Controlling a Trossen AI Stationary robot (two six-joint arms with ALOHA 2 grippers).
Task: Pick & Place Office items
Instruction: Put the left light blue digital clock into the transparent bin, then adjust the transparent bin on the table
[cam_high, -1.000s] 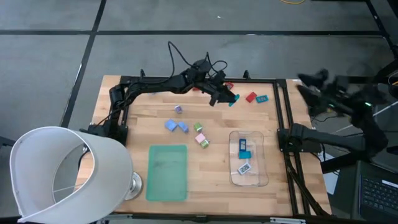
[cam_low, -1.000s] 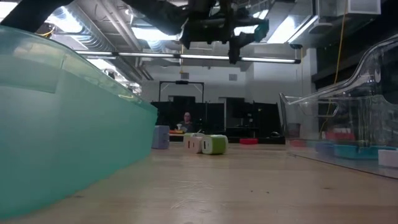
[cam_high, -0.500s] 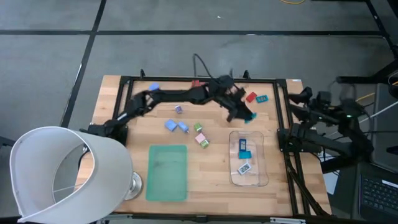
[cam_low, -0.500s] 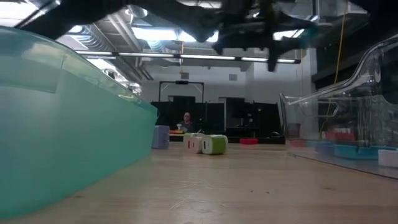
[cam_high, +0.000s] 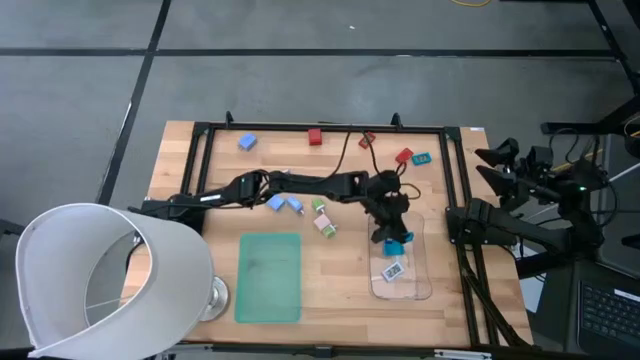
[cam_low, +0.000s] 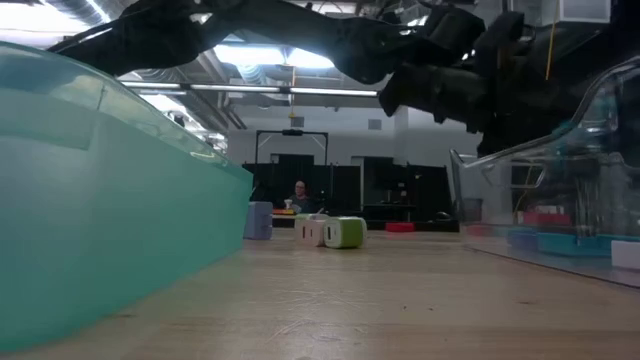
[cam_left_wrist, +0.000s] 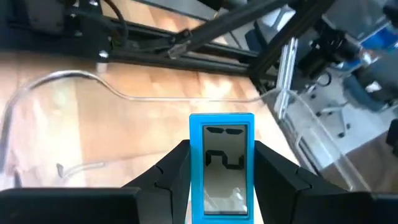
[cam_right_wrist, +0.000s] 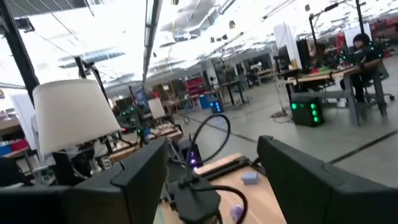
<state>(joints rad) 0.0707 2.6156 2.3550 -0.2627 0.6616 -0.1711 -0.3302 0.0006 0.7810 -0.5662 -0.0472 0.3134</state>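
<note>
While a teal piece (cam_left_wrist: 221, 163) is held clamped in the left pincer (cam_high: 392, 238) over the tray (cam_high: 422, 262), where one labelled piece (cam_high: 392, 269) is seen, about ten pieces (cam_high: 324, 224) are left on the table (cam_high: 470, 316); the right pincer (cam_high: 500, 158) is parked agape past the right edge.

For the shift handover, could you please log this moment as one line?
left gripper: shut on teal piece, above clear tray | right gripper: open, off table

office items (cam_high: 247, 142): about 13 (those in view) | tray (cam_high: 416, 286): 1 | bin (cam_high: 269, 277): 1 | lamp (cam_high: 90, 270): 1
</note>
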